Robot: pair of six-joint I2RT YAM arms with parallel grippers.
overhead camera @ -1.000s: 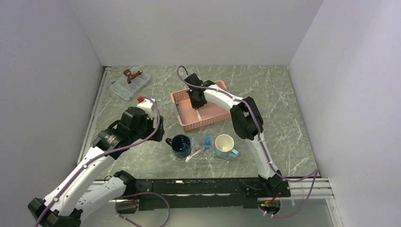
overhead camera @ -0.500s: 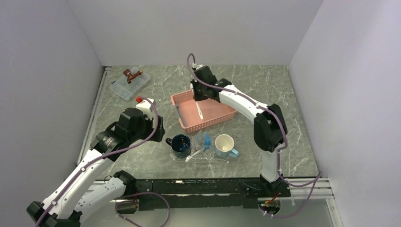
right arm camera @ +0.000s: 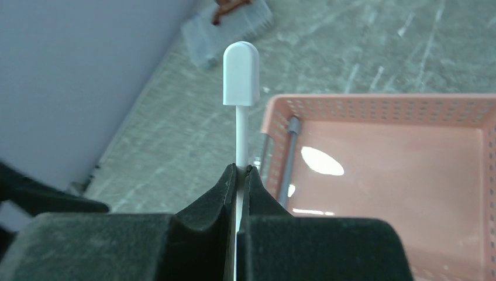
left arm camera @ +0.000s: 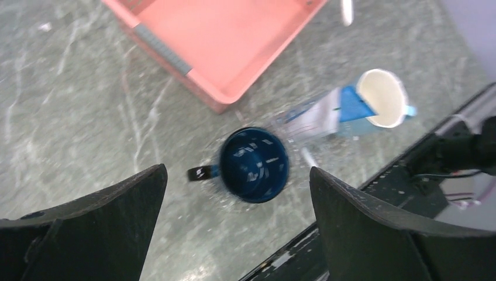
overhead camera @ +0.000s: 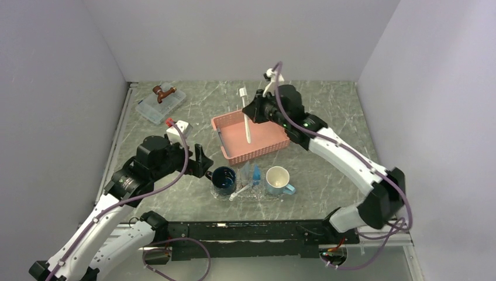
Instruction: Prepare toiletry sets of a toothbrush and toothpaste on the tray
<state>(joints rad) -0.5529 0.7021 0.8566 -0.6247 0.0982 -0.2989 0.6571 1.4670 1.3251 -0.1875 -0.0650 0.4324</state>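
The toothbrush [overhead camera: 245,117] stands nearly upright, head up, above the pink basket [overhead camera: 234,155], its thin stem pinched between the closed fingers of the right gripper [overhead camera: 248,114]. From the wrist view it looks clear of the basket floor. The tray [overhead camera: 263,196] lies well apart from it, at the near edge of the table between the two arms. A dark blue mug [overhead camera: 223,180] and a pale mug [overhead camera: 278,180] appear to stand at its ends. One blue and one clear, whitish toothpaste tube [overhead camera: 252,174] rest between them, and another toothbrush [overhead camera: 238,192] lies at the front. The left gripper [overhead camera: 202,164] hovers just beside and above the dark mug, jaws spread wide and holding nothing.

The step in hand looks like carrying the second brush over to finish the sets. The next move probably calls for swinging it toward the tray, tipping it flat, and lowering it into the narrow gap between the mugs beside a tube, without crowding the left arm
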